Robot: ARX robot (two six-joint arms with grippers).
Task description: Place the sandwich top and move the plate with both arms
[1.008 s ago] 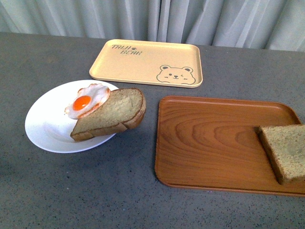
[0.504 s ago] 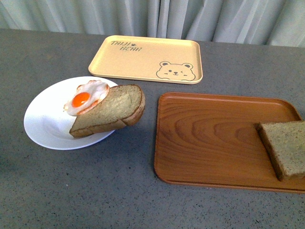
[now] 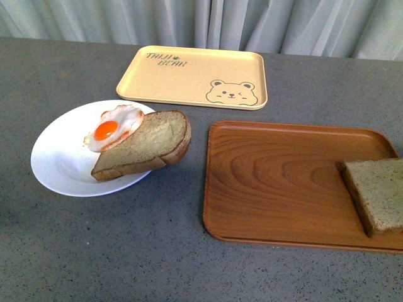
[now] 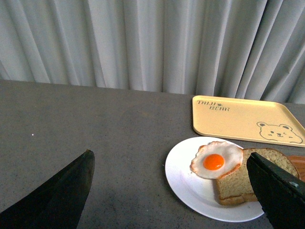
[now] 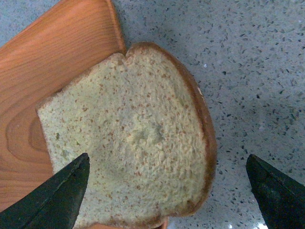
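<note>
Neither arm appears in the front view; each shows only in its own wrist view.

1. Left gripper (image 4: 169, 157): the 2 black fingers (image 4: 57, 195) are spread wide, with nothing between them. The gripper points forward across the grey table (image 3: 157, 251) toward the curtain (image 4: 143, 43), tilted only slightly down.
2. Plate (image 3: 60, 170): it lies on the table ahead of the left gripper, beyond the fingertips and off to one side, so that 1 finger covers part of its rim. The fingers do not touch it.
3. On the plate: a fried egg (image 3: 113, 129) rests partly on a brown slice with a domed end (image 3: 148, 148). That slice overhangs the rim on the side away from the left gripper.
4. Beige bear-print tray (image 3: 195, 75): it sits beyond the plate, further from the left gripper, near the curtain.
5. Wooden tray (image 3: 277, 182): it is just beside the plate, on the side toward the right arm.
6. Sandwich top (image 3: 378, 195): it lies flat at the far end of the wooden tray, well apart from the plate. In the right wrist view its crusted end projects past the tray edge over the table.
7. Right gripper (image 5: 167, 157): it points straight down, directly above the sandwich top. Its 2 fingers (image 5: 52, 195) are spread apart, 1 to each side of the slice. Contact with the bread cannot be told.
</note>
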